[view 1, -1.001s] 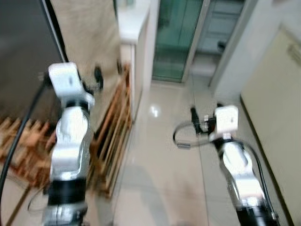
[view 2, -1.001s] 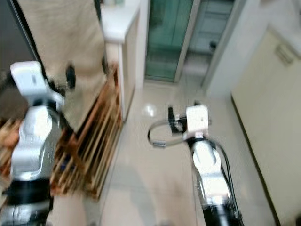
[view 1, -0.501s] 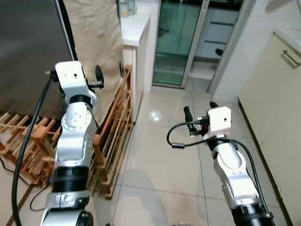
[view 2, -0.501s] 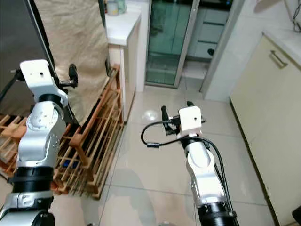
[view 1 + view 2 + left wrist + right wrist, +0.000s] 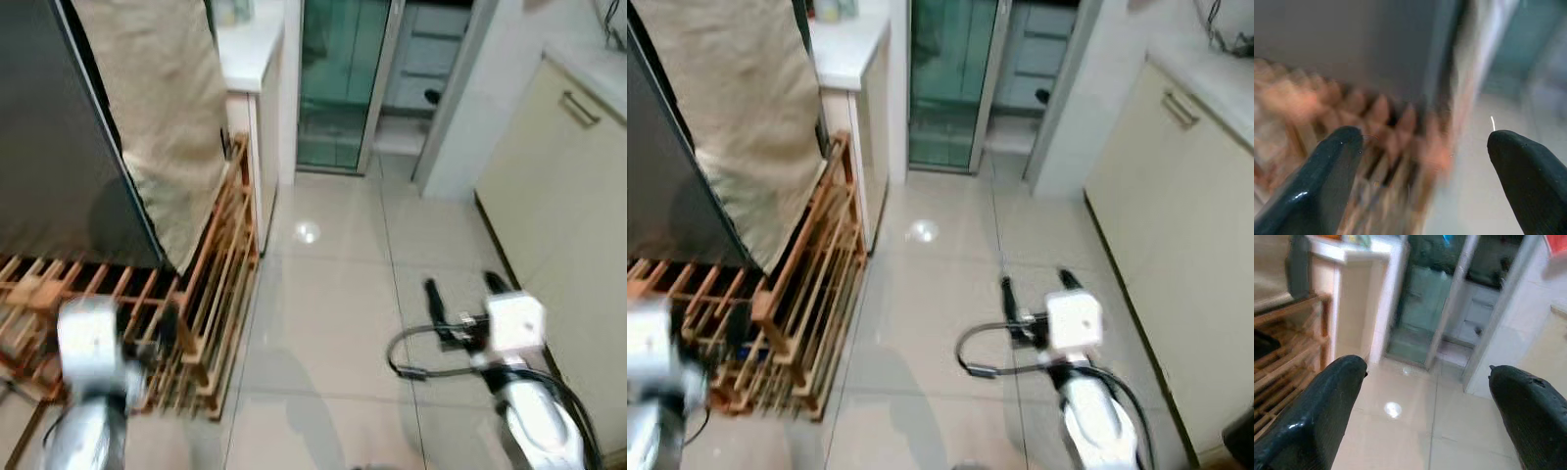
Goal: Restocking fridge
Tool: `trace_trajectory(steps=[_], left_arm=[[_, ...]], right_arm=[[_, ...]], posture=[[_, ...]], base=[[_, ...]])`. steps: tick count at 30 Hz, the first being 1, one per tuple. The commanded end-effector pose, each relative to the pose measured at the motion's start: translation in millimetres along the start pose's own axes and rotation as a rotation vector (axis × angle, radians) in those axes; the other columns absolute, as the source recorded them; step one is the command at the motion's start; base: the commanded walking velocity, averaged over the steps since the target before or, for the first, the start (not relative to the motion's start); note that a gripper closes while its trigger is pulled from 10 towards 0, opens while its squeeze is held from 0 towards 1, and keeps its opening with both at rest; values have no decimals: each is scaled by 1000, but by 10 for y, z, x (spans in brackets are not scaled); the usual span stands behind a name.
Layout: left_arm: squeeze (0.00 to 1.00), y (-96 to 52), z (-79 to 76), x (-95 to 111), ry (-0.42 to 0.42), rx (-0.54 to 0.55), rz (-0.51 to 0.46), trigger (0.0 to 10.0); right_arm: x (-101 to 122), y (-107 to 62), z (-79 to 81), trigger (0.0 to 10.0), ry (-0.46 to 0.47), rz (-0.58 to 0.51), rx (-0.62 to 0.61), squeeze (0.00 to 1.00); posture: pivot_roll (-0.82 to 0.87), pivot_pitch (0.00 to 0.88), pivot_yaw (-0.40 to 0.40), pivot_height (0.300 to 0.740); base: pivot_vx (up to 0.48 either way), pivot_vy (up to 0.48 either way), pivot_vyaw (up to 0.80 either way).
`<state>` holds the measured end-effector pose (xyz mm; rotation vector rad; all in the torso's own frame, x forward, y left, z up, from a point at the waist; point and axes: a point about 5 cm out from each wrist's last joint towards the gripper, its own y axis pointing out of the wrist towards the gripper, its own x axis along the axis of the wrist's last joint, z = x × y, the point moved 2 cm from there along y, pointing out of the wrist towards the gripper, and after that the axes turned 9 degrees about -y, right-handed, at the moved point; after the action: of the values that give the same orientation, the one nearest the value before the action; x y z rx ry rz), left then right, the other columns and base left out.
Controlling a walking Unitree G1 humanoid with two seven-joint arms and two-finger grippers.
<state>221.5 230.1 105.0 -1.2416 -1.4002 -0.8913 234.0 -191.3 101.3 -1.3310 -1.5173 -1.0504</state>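
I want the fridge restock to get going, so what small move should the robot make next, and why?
Probably turn left toward the dark fridge door. Both the left gripper and the right gripper are open and empty, the left facing the wooden rack and the right over bare tile floor, with no groceries within reach.

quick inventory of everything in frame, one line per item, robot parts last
Wooden rack: 1, orange-brown slats, on the floor at the robot's left.
Beige cloth: 1, hanging over the rack's back.
Dark panel: 1, grey-black, far left, behind the rack.
Counter: 1, white top, beyond the rack.
Glass door: 1, green-tinted, straight ahead.
Cabinet: 1, cream, metal handle, at the right.
Floor: pale glossy tiles.
Left gripper: 1, black fingers apart, nothing between them, facing the rack.
Right gripper: 1, black fingers apart, nothing between them, above the floor.
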Motion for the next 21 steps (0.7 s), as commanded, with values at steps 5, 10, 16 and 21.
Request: trace_trajectory(steps=[5, 10, 16, 21], left_arm=[[0, 325, -393, 338, -74, -50, -144, 10000], [0, 381, -537, 457, -59, -61, -172, 10000], [0, 453, -614, 550, -54, -72, -198, 10000], [0, 467, -684, 739, -172, -100, -268, 10000]], right_arm=[[255, 181, 120, 10000, -26, -103, 66, 0], [304, 328, 212, 10000, -15, -113, 95, 27], [323, 406, 244, 10000, -15, -117, 111, 20], [270, 499, 246, 10000, -12, -79, 117, 0]], posture=[[-104, 0, -54, 740], [-93, 0, -57, 740], [-89, 0, -55, 740], [-83, 0, -61, 740]], base=[[221, -126, 220], [382, -287, 530], [386, -282, 522], [229, -113, 104]])
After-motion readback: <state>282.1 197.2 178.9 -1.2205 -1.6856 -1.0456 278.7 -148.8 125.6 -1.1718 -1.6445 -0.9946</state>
